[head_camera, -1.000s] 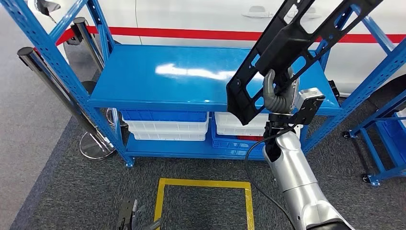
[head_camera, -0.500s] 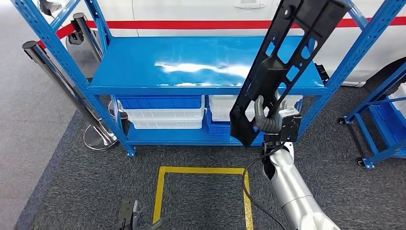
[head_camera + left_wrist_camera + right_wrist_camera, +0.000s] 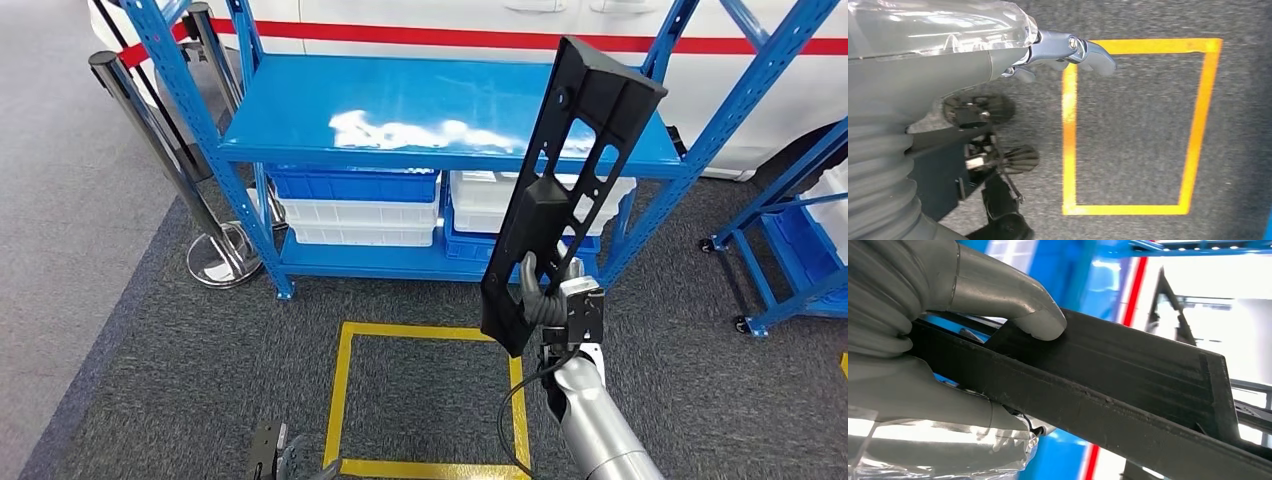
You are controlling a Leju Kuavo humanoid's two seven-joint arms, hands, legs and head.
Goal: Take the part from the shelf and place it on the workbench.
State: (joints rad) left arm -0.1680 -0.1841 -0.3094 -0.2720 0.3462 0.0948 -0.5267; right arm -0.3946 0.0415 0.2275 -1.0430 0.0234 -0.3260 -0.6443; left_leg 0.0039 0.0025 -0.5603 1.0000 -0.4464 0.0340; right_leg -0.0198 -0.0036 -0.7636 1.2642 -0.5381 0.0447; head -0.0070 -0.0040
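Note:
A long black part point(image 3: 565, 190) with cut-outs stands nearly upright in front of the blue shelf point(image 3: 400, 110), off its top board. My right hand point(image 3: 545, 295) grips the part near its lower end. In the right wrist view the thumb point(image 3: 1013, 305) presses on the part's flat side point(image 3: 1128, 390) and the palm wraps its edge. My left hand point(image 3: 290, 458) hangs low at the picture's bottom edge, holding nothing. In the left wrist view its fingers point(image 3: 1068, 47) stretch out loosely above the carpet.
A yellow taped square point(image 3: 345, 380) marks the grey carpet before the shelf. White and blue bins point(image 3: 360, 210) sit on the shelf's lower level. A chrome stanchion point(image 3: 160, 140) stands at the left and a second blue rack point(image 3: 800, 250) at the right.
The whole view has drawn back from the shelf, so the camera moved. The part has swung more upright and come down and closer, still in my right hand.

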